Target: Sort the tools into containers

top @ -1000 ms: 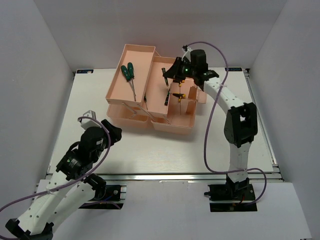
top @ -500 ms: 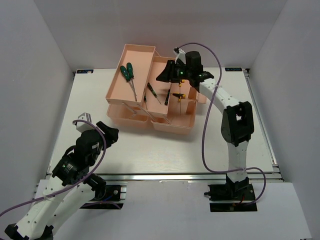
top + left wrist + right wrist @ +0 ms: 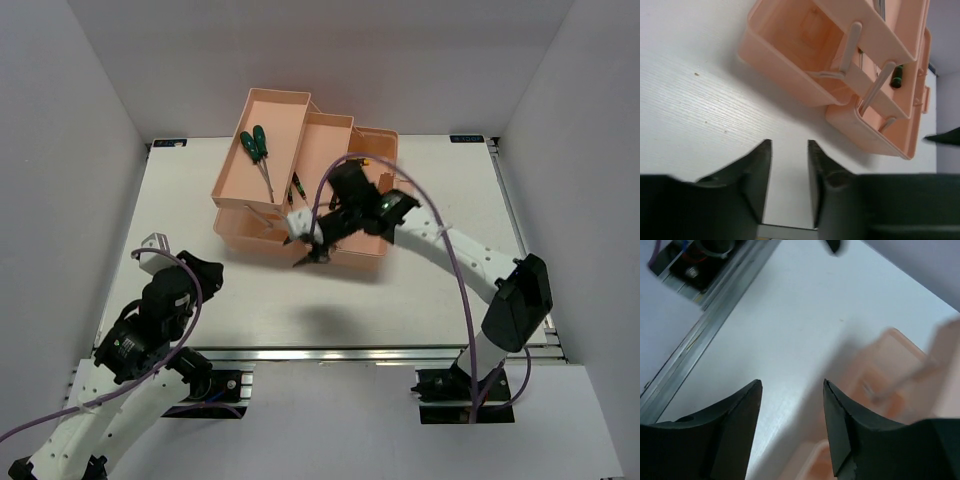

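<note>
**Top view.** The toolbox (image 3: 228, 190) is standing at twelve o'clock on the table (image 3: 420, 300). Its trays are fanned open, which I judge lets each compartment take tools from above. Two green screwdrivers (image 3: 256, 146) are lying in the tray at the box's ten o'clock, and a slim screwdriver (image 3: 297, 186) is lying in the middle tray. The right gripper (image 3: 310, 255) is hanging at the box's six o'clock edge. The left gripper (image 3: 205, 268) is waiting at the box's eight o'clock, apart from it, probably to leave working room.

**Left wrist view.** The fingers (image 3: 755, 180) are standing a narrow gap apart, with only bare table between them, gripping and touching nothing. The toolbox is lying at one o'clock, with a dark handle (image 3: 896, 77) showing inside.

**Right wrist view.** The fingers (image 3: 735, 425) are standing spread and empty over the table. The toolbox is showing blurred at four o'clock.
</note>
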`<state>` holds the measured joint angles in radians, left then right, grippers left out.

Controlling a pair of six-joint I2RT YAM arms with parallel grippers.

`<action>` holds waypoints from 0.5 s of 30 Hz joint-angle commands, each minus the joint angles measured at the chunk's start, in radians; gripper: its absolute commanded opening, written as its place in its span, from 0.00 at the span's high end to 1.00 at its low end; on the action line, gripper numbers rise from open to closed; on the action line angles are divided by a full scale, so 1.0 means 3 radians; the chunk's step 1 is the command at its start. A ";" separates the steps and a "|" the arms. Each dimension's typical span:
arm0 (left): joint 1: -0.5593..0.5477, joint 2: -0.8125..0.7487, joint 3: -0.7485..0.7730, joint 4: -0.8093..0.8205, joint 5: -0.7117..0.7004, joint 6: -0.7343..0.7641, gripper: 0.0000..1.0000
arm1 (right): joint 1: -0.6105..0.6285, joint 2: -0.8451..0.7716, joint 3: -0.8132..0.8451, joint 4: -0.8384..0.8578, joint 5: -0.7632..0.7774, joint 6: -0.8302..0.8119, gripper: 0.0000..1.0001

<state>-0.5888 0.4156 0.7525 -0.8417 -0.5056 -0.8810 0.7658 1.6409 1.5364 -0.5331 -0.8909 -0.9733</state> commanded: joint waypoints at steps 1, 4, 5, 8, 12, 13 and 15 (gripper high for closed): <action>0.0009 -0.0010 0.0064 -0.0114 -0.0079 -0.0100 0.50 | 0.0422 -0.0116 -0.0350 0.0128 0.0681 -0.0378 0.41; 0.0009 -0.0020 0.0089 -0.0201 -0.0114 -0.0172 0.44 | 0.0831 -0.0116 -0.0591 0.0955 0.1452 0.0163 0.32; 0.0009 -0.0030 0.0110 -0.0241 -0.0125 -0.0218 0.44 | 0.0918 0.0000 -0.0596 0.1156 0.1689 0.0308 0.31; 0.0009 -0.0051 0.0232 -0.0512 -0.0267 -0.0350 0.47 | 0.1113 0.0466 -0.0250 0.1378 0.2340 0.0615 0.34; 0.0009 -0.0143 0.0482 -0.1002 -0.0451 -0.0494 0.90 | 0.1119 0.1003 0.0354 0.1490 0.2769 0.0872 0.38; 0.0009 -0.0168 0.0599 -0.1064 -0.0513 -0.0515 0.92 | 0.1119 0.1140 0.0502 0.1526 0.2816 0.0877 0.38; 0.0009 -0.0229 0.0687 -0.1218 -0.0559 -0.0535 0.91 | 0.1124 0.1279 0.0636 0.1613 0.2923 0.0831 0.38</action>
<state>-0.5888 0.3725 0.8986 -1.0897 -0.6048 -1.0042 1.1080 2.0041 1.6447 -0.1505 -0.1581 -0.7677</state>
